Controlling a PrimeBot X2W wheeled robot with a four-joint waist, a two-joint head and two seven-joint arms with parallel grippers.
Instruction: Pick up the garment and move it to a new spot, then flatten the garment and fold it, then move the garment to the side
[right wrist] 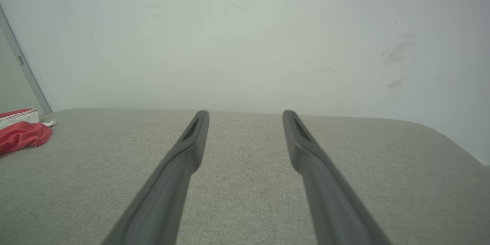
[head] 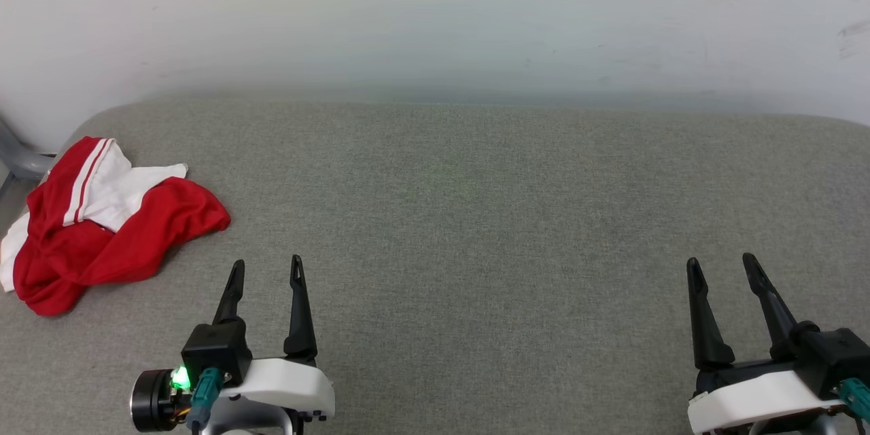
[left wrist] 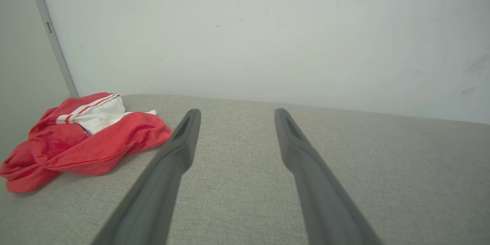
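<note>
Reach decides this one: the garment (head: 115,231), a crumpled red-and-white heap, sits on the grey tabletop (head: 476,217) near its nine o'clock edge. It is at about ten o'clock from the left claw (head: 267,264), its longer run lying roughly eight to two o'clock. The right claw (head: 720,262) is well apart, at the head view's four o'clock, so the left arm looks likelier for the pickup. Both claws stand spread wide and empty. Nothing lies between left claw and cloth; a pale wall (head: 435,13) backs the twelve o'clock edge.
</note>
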